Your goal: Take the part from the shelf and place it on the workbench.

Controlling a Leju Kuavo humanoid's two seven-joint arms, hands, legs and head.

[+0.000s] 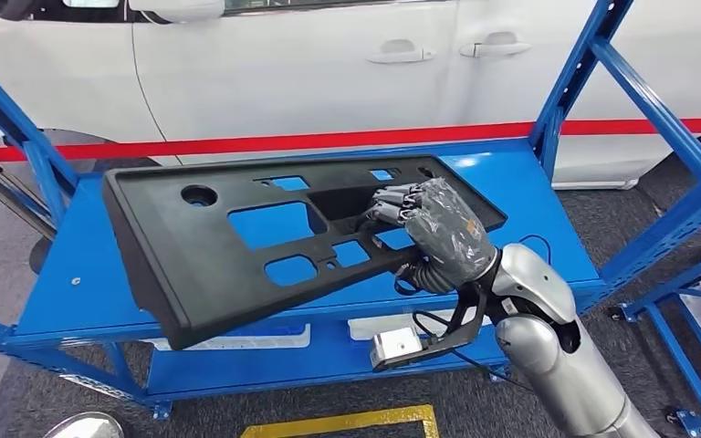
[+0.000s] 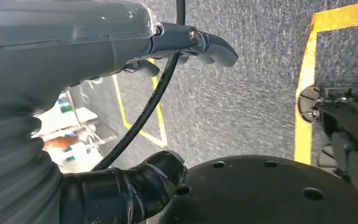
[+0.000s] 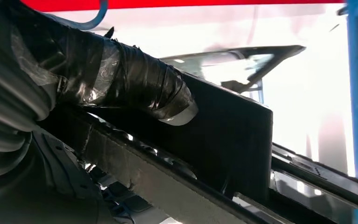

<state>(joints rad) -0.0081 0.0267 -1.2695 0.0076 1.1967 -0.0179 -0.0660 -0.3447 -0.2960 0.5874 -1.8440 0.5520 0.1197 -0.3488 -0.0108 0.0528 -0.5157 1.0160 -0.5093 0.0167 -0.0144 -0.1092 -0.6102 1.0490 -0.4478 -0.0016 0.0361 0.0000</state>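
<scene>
Right hand point(image 1: 429, 228) is on the part point(image 1: 237, 246), a long black panel held tilted above the blue shelf point(image 1: 82, 283). The fingers point(image 1: 392, 203) hook into a cutout toward the panel's right end, and the right wrist view shows the thumb point(image 3: 135, 84) pressed on the panel face, so it looks like a real grip, though the contact underneath is hidden. The long axis runs side to side, with most of the panel stretching away from that hand. Left hand point(image 2: 121, 42) hangs by the floor, curled loosely, holding nothing.
</scene>
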